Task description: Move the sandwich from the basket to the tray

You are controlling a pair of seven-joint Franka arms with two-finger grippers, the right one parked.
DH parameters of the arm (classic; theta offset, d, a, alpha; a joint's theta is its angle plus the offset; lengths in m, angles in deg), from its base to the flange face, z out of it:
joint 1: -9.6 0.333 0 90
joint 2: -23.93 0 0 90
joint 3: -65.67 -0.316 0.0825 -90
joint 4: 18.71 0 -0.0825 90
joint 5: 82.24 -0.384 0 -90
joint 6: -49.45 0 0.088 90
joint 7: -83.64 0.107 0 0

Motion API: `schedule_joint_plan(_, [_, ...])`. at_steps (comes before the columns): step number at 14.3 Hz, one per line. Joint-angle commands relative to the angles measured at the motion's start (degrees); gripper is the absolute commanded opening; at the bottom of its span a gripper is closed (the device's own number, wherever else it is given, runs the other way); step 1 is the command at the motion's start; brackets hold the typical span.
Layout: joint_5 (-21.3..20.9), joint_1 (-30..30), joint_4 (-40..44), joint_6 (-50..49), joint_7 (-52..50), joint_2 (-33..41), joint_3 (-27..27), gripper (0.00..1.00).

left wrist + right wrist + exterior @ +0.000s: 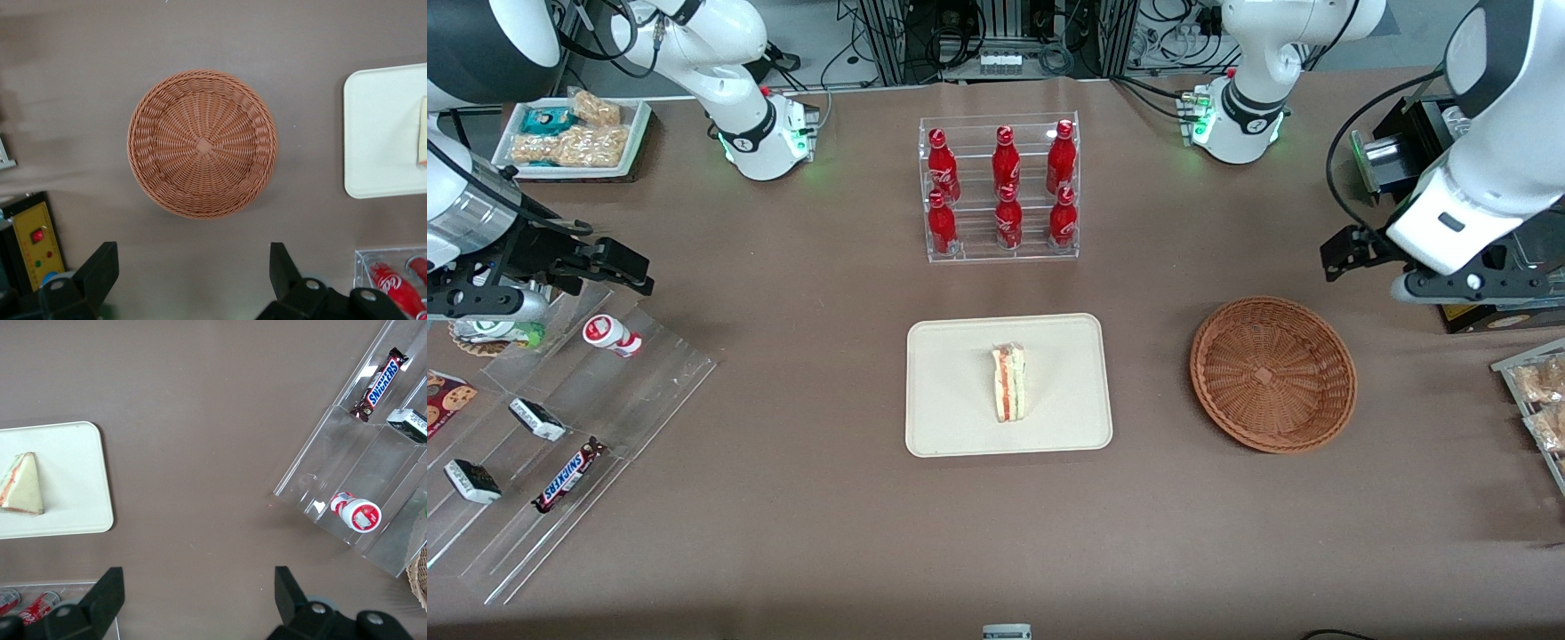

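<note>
The sandwich, a pale wedge with red and green layers at its edge, lies on the cream tray near its middle. The brown wicker basket stands empty beside the tray, toward the working arm's end. My left gripper hangs open above the bare table, a little farther from the front camera than the basket. Nothing is between its fingers.
A clear rack of red cola bottles stands farther from the front camera than the tray. A black box with a yellow panel and a tray of snack packs sit at the working arm's end. A stepped acrylic rack holds candy bars at the parked arm's end.
</note>
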Motion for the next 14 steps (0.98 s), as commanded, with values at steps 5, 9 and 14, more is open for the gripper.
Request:
schedule_joint_plan(5, [0.68, 1.09, 0.49, -2.29, 2.39, 0.61, 0.38, 1.0])
schedule_joint_plan(9, [0.68, 0.91, -0.21, -2.38, 2.56, 0.52, 0.38, 1.0])
schedule_joint_plan(14, [0.68, 0.48, -0.65, -1.94, 2.48, 0.08, 0.65, 1.0])
